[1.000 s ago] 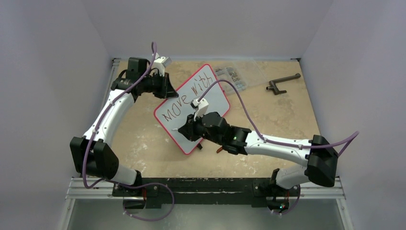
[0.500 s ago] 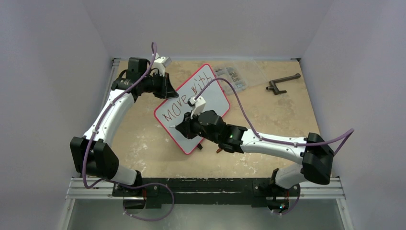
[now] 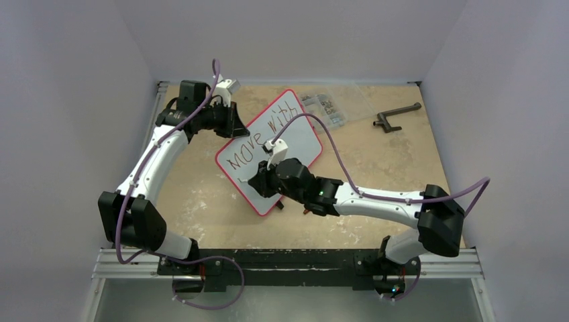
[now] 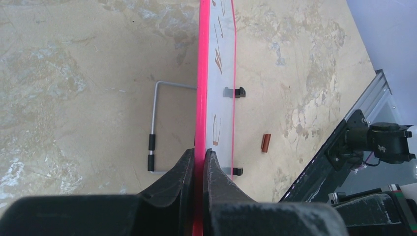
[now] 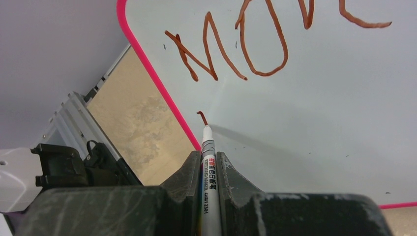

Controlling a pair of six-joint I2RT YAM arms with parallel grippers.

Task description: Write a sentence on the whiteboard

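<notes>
The whiteboard [image 3: 295, 134] lies slanted at the table's middle, white with a red rim. The sentence [image 3: 258, 137] reads "Move with" in reddish-brown strokes; its "MO" also shows in the right wrist view [image 5: 231, 44]. My left gripper [image 3: 235, 127] is shut on the board's red rim [image 4: 200, 98] above the written words. My right gripper [image 3: 258, 182] is shut on a white marker [image 5: 208, 162]. The marker tip touches the board just below a short new stroke [image 5: 202, 117], near the board's lower left rim [image 5: 157, 83].
A clear parts box [image 3: 335, 104] and a dark crank-shaped tool [image 3: 396, 115] lie at the back right. A small brown marker cap [image 4: 265, 142] lies on the table beside the board. A wire stand [image 4: 155, 128] shows behind the board. Grey walls enclose the table.
My right arm has moved only a little, keeping the marker near the board's lower left rim. The left arm and the board have not moved.
</notes>
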